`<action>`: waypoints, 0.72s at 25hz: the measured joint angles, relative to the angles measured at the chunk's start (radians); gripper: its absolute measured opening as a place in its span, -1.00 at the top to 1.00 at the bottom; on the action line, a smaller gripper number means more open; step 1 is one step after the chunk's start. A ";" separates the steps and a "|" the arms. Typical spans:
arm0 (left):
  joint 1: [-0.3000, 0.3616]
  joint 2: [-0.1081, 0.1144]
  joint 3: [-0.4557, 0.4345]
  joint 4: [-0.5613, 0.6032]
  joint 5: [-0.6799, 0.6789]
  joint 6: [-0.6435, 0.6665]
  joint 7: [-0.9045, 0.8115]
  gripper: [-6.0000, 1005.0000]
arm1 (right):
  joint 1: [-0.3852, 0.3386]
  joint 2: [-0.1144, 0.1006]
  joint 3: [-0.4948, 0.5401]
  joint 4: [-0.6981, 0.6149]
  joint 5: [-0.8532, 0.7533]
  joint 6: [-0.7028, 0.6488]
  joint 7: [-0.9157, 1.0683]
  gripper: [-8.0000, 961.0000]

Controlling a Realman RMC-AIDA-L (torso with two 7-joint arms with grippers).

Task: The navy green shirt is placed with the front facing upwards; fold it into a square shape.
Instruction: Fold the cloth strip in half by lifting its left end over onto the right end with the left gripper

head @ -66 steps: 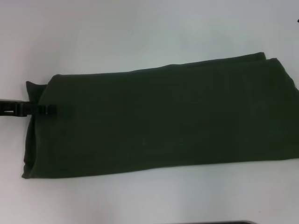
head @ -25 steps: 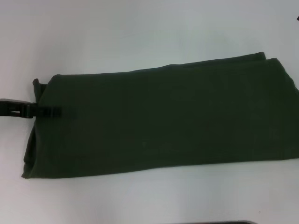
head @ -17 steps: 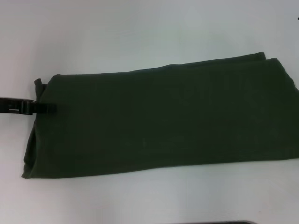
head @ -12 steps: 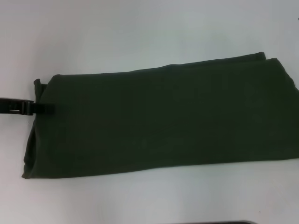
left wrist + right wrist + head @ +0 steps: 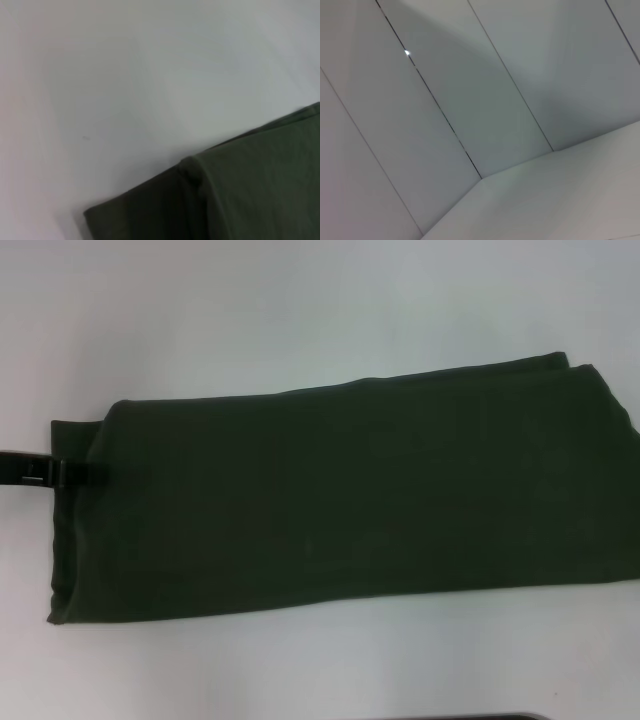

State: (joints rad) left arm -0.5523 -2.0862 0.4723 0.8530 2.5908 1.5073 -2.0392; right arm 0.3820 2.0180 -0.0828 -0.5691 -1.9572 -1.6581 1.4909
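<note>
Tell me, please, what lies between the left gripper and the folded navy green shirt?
Nothing: in the head view the left gripper already overlaps the left end of the navy green shirt, so no bare table separates them.

You had no readable text, label, brand, number or sign anywhere in these views. The navy green shirt (image 5: 340, 495) lay folded with only plain dark cloth showing, and no lettering, print or tag could be made out on it.
</note>
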 joint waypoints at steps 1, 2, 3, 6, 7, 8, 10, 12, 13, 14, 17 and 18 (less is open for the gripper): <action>0.000 0.000 0.001 0.000 0.000 0.000 0.000 0.89 | 0.000 0.000 0.000 0.000 0.000 0.000 0.000 -0.87; 0.000 0.000 0.002 0.000 0.000 0.001 0.000 0.89 | 0.000 0.000 0.000 0.000 0.000 0.000 0.000 -0.87; 0.000 0.000 0.002 0.000 0.000 0.000 0.000 0.89 | 0.000 0.000 0.000 0.000 0.000 0.000 -0.001 -0.87; 0.000 0.000 -0.002 0.003 -0.002 -0.009 -0.007 0.89 | 0.000 0.000 -0.001 0.000 0.000 0.000 -0.001 -0.87; 0.001 0.000 -0.007 0.005 -0.005 -0.012 -0.013 0.89 | 0.000 0.001 -0.002 0.000 0.000 0.000 -0.001 -0.87; 0.001 0.000 -0.014 0.007 -0.007 -0.015 -0.020 0.88 | -0.001 0.001 -0.002 0.000 0.000 0.000 -0.002 -0.87; 0.001 0.001 -0.027 0.012 -0.008 -0.020 -0.031 0.87 | -0.002 0.002 -0.002 0.000 0.000 0.000 -0.003 -0.87; 0.003 0.002 -0.036 0.018 -0.009 -0.022 -0.042 0.86 | -0.003 0.002 -0.001 0.000 0.000 0.000 -0.004 -0.87; 0.003 0.002 -0.037 0.021 -0.010 -0.022 -0.045 0.85 | -0.003 0.002 0.000 0.000 0.000 0.000 -0.004 -0.87; 0.004 0.002 -0.038 0.023 -0.010 -0.023 -0.048 0.85 | -0.003 0.002 0.000 0.000 0.000 0.000 -0.004 -0.87; 0.006 0.002 -0.049 0.030 -0.010 -0.027 -0.056 0.70 | -0.004 0.002 0.000 0.000 0.000 0.000 -0.004 -0.87; 0.008 0.003 -0.053 0.031 -0.010 -0.030 -0.063 0.63 | -0.004 0.002 0.000 0.000 0.000 0.000 -0.004 -0.87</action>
State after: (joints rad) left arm -0.5446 -2.0837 0.4196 0.8841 2.5805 1.4777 -2.1019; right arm 0.3784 2.0200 -0.0828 -0.5691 -1.9572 -1.6582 1.4868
